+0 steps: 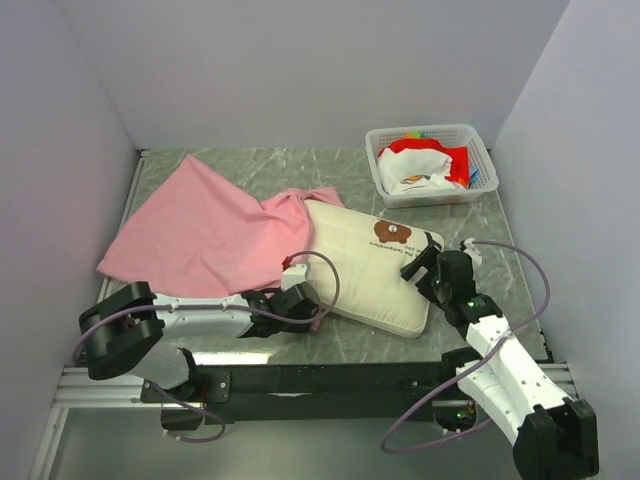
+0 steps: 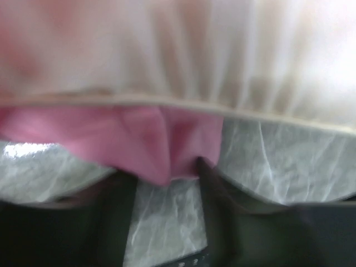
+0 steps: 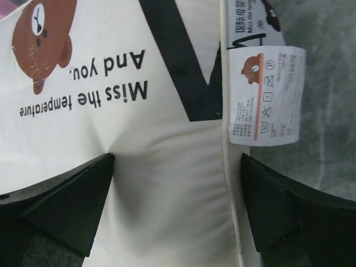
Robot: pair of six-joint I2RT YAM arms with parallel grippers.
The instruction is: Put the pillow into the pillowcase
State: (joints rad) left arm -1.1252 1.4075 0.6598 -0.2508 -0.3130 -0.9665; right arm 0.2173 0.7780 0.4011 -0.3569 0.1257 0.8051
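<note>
The cream pillow [image 1: 365, 270] with a brown bear face [image 1: 392, 233] lies flat mid-table. Its far left corner touches the wrinkled pink pillowcase [image 1: 200, 235], which is spread to its left. My left gripper [image 1: 308, 300] is low at the pillow's near left edge. In the blurred left wrist view its fingers [image 2: 117, 211] stand apart over bare table, with a pink pillowcase fold [image 2: 161, 147] at their tips under the pillow's seam [image 2: 167, 103]. My right gripper [image 1: 425, 268] is open and straddles the pillow's right edge [image 3: 167, 183]. One finger [image 3: 83, 194] dents the cushion, and the other is beside the care label [image 3: 267, 94].
A white basket [image 1: 430, 197] of red and white cloth stands at the back right. Pale walls close off the left, back and right sides. The marble tabletop [image 1: 490, 230] shows right of the pillow, and the black rail [image 1: 330, 380] runs along the near edge.
</note>
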